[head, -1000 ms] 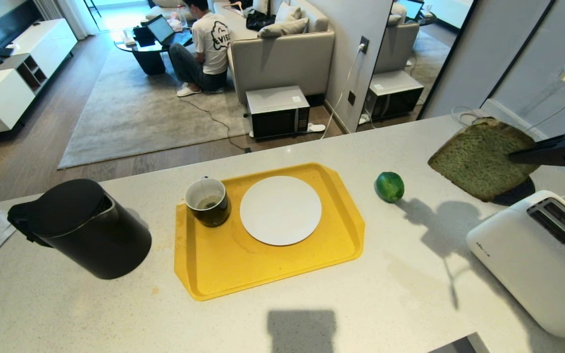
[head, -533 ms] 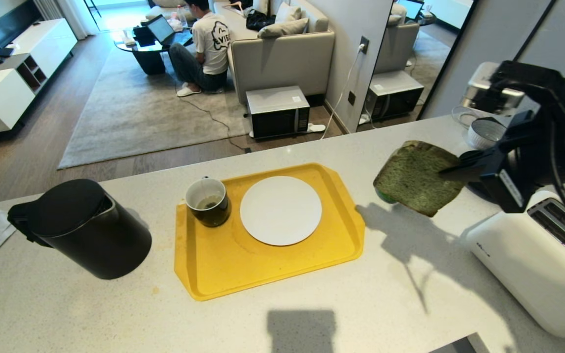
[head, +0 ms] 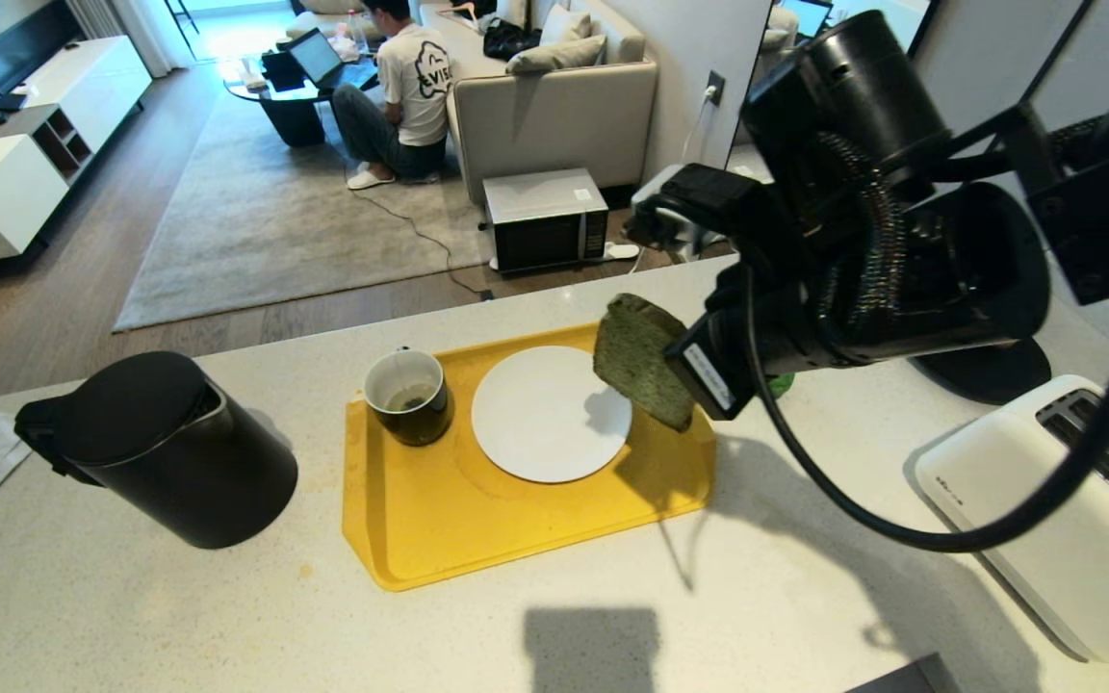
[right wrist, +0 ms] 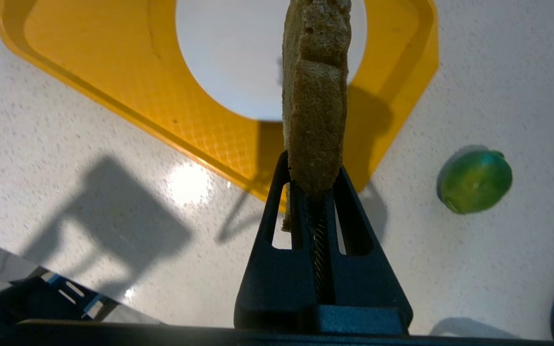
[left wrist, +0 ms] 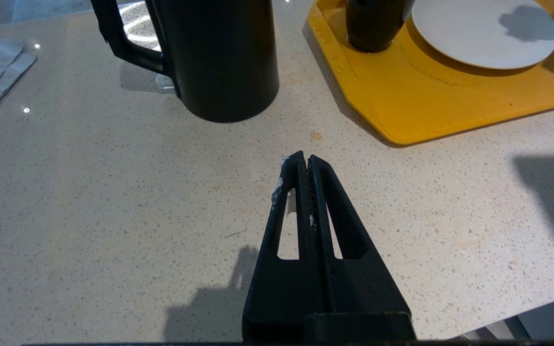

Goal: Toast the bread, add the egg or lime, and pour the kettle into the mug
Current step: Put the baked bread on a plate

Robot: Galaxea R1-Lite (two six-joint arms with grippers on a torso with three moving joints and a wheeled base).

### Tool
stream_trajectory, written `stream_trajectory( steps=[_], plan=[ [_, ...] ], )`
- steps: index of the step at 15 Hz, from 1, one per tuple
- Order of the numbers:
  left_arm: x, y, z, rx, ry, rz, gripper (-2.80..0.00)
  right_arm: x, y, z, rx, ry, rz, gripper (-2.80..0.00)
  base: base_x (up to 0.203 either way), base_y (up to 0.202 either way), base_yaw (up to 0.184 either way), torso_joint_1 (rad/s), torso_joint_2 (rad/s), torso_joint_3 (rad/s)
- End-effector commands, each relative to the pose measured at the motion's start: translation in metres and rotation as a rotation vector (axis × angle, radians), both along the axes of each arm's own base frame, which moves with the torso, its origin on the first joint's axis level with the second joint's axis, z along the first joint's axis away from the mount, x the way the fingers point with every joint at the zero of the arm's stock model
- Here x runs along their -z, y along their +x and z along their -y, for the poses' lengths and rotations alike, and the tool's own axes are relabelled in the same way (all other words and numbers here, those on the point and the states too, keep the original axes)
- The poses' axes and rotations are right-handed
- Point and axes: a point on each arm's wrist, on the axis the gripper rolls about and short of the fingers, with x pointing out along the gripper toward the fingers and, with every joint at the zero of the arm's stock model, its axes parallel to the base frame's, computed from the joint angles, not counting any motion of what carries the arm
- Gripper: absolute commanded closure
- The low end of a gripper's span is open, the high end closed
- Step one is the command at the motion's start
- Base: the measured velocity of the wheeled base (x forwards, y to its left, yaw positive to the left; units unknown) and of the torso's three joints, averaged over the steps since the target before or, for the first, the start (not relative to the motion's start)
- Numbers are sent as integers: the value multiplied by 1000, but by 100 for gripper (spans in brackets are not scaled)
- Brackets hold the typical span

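Over the tray's right end we now hold the bread on edge in the right gripper, swung in from beside the toaster. Plate just below: plating next, we judge. Left gripper parked, closed, empty.

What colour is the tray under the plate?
Yellow plastic tray holding the round white plate; the head view shows it best.

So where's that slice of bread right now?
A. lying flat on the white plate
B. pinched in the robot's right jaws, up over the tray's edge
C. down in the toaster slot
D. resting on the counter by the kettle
B: the bread is clamped edge-on in the right gripper, hanging above the yellow tray and white plate.
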Motion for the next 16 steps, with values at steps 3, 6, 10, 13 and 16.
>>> stream_trajectory(
  steps=[3,6,10,13,16],
  plan=[
    [0,0,0,0,0,0,0,34,11,-62,-30,-32,-27,0,0,0,0,0,0,0],
    [0,0,0,0,0,-1,0,56,13,-87,-45,-34,-47,0,0,0,0,0,0,0],
    [0,0,0,0,0,-2,0,77,29,-109,-2,-14,35,0,0,0,0,0,0,0],
    [0,0,0,0,0,0,0,89,35,-114,-10,-38,33,0,0,0,0,0,0,0],
    [0,0,0,0,0,-1,0,97,43,-116,-2,-38,37,0,0,0,0,0,0,0]
  ],
)
